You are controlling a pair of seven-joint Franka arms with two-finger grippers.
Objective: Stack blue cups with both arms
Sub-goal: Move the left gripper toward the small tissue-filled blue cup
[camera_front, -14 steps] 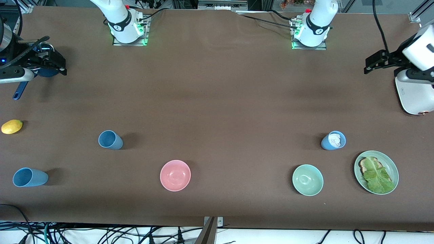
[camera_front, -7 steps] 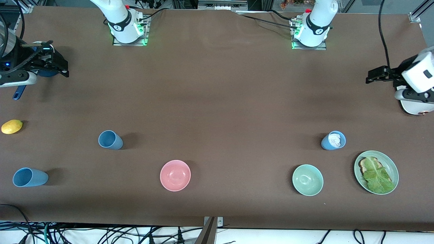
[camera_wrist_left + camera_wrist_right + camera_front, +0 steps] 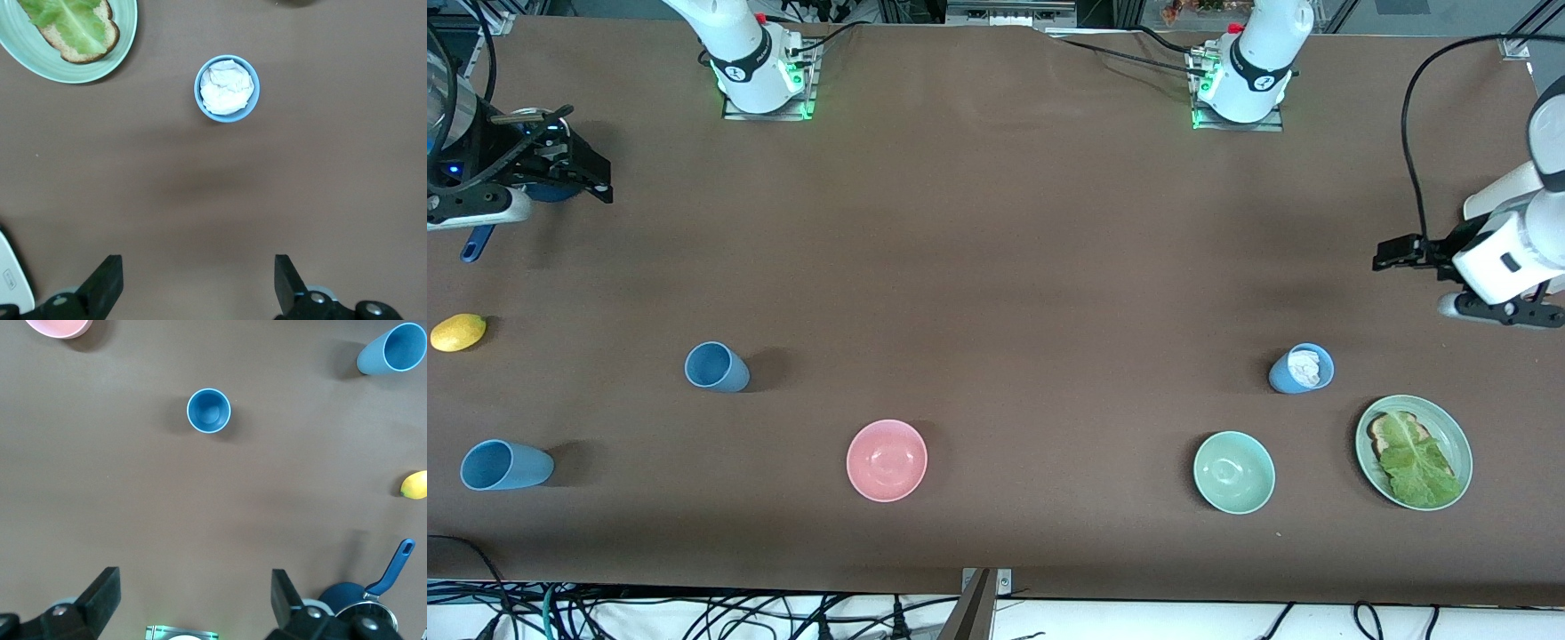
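While both sets of fingers stand spread wide with nothing between them, your left gripper hangs over bare table at the left arm's end, and the blue cup with white stuffing stands upright nearer the front camera (white crumpled material fills its mouth).

Just beside that cup sit the green plate with toast and lettuce and the mint bowl.

Your right gripper hangs over the right arm's end of the table, above the dark-blue pot.

You have an empty upright blue cup on the table, well apart from the pot.

Another blue cup stands nearest the front edge.

A lemon and the pink bowl also sit there.
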